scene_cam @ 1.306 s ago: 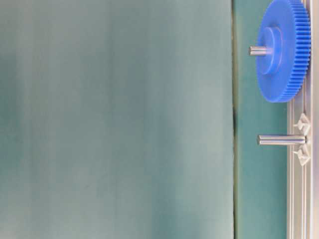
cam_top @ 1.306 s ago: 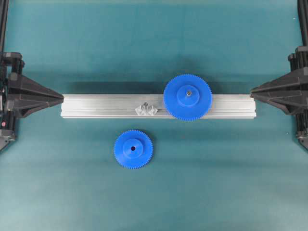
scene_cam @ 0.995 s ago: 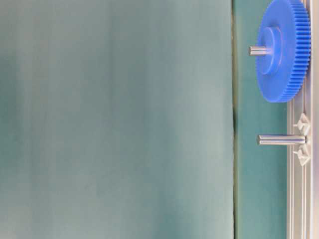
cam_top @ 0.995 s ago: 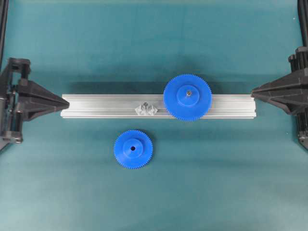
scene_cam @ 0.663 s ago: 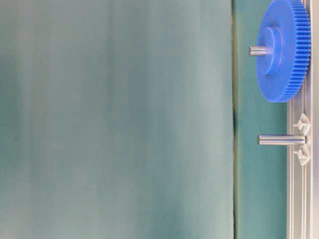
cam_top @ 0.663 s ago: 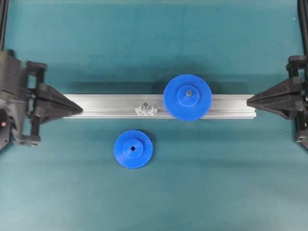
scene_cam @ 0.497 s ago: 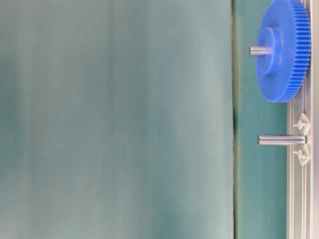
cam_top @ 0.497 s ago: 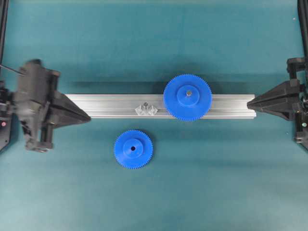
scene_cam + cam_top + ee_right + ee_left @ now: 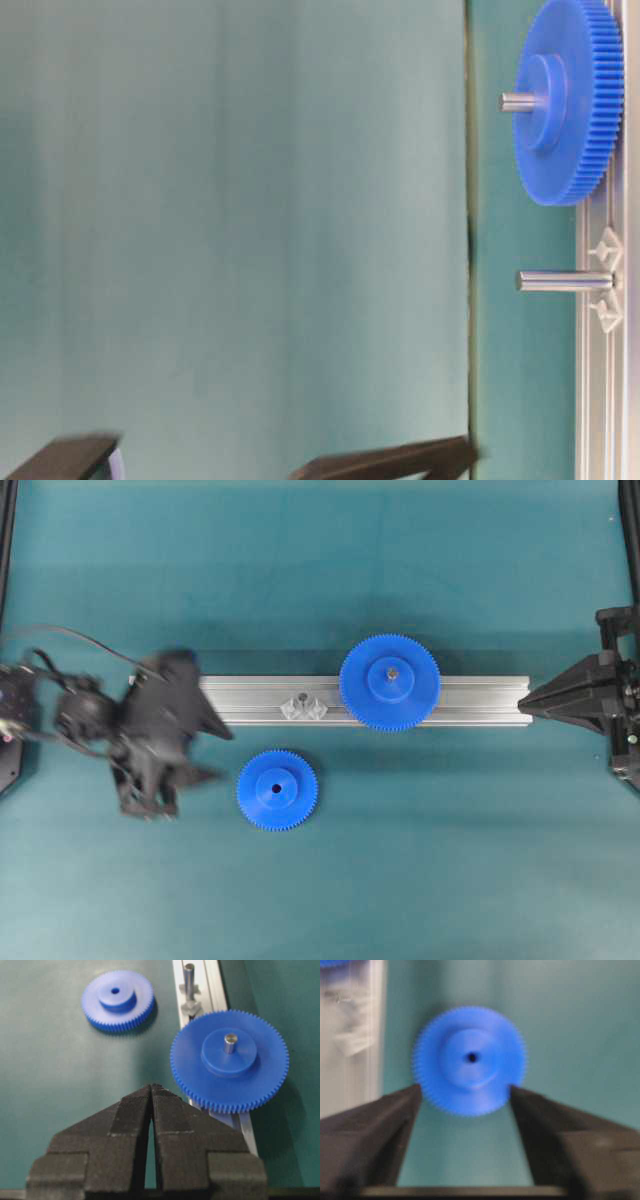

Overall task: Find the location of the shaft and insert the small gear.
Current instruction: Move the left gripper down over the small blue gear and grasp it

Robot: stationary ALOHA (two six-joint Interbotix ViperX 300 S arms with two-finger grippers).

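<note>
Blue small gear (image 9: 277,790) flat on mat, hub up. We see left gripper (image 9: 215,752) now spread open beside it, moved in from edge; right gripper (image 9: 151,1091) shut, empty.

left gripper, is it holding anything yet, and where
Nothing held. The left gripper is open, short of the small gear; the right gripper is shut on nothing.

Small gear (image 9: 469,1060) sits flat just beside the rail (image 9: 351,1035), left gripper (image 9: 466,1092) fingers spread either side of it, all blurry.
</note>
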